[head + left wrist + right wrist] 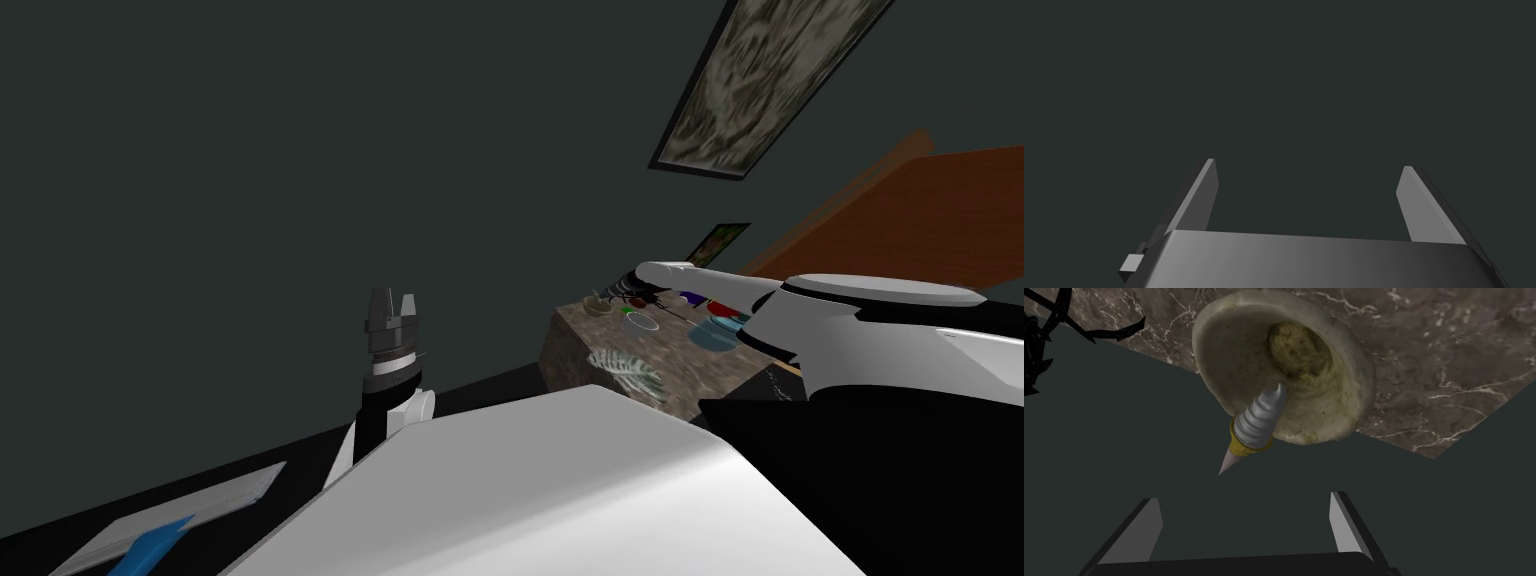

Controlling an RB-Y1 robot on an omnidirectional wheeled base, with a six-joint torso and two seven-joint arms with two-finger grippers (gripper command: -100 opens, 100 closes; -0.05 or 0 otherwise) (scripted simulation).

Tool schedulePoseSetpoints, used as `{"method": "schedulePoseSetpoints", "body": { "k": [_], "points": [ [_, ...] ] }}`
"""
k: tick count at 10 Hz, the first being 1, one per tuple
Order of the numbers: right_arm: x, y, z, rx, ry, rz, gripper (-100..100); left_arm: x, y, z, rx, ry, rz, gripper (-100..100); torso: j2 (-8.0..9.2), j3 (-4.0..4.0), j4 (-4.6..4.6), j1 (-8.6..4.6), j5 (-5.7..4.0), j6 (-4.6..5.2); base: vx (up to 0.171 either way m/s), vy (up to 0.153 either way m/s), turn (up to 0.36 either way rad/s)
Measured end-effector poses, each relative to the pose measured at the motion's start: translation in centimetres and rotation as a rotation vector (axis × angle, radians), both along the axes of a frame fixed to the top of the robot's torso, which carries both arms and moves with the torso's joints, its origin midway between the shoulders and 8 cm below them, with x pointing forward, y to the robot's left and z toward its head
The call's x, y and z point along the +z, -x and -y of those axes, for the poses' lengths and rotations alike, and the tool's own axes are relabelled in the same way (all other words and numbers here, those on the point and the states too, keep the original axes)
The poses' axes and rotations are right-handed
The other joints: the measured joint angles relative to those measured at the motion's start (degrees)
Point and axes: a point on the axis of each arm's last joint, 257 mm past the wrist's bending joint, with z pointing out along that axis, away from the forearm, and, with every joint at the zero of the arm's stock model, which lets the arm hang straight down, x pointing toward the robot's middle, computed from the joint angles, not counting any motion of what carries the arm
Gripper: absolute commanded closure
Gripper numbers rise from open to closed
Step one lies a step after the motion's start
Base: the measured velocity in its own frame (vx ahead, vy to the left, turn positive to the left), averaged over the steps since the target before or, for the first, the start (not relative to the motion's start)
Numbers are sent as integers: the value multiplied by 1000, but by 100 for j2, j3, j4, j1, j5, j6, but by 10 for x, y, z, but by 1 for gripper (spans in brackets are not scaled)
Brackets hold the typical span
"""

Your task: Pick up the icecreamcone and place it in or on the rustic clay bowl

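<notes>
From where I stand the right gripper (pixel 1244 497) gapes wide and empty, the icecreamcone (pixel 1255 425) at its twelve o'clock, tip pointing back at the fingers (pixel 1346 523), swirl leaning inside the beige bowl (pixel 1354 373).

icecreamcone (pixel 1255 424) across bowl (pixel 1234 348) rim, bowl at table (pixel 1449 353) edge

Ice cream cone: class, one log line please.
cone over bowl rim, swirl inside | right gripper open, apart | left gripper open
</notes>
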Motion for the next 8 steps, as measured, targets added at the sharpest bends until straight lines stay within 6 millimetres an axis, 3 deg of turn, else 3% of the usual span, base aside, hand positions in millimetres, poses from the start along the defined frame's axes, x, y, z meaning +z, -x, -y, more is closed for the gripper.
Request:
{"method": "schedulePoseSetpoints", "body": {
  "k": [2, 5, 6, 8],
  "points": [
    [9, 1, -2, -1, 2, -5, -100, 0, 0, 0, 0, 0, 0, 0, 2, 1, 0, -1, -2, 1, -7, -4, 24],
    [38, 7, -2, -10, 8, -5, -100, 0, 0, 0, 0, 0, 0, 0, 4, 2, 1, -1, -2, 2, -6, -4, 23],
    [39, 7, -2, -12, 6, -6, 0, 0, 0, 0, 0, 0, 0, 0, 2, 0, -1, -1, -3, 2, 0, 0, 0],
    [39, 7, -2, -12, 7, -6, 0, 0, 0, 0, 0, 0, 0, 0, -1, -1, -1, -1, -3, 2, 0, 0, 0]
  ]
}}
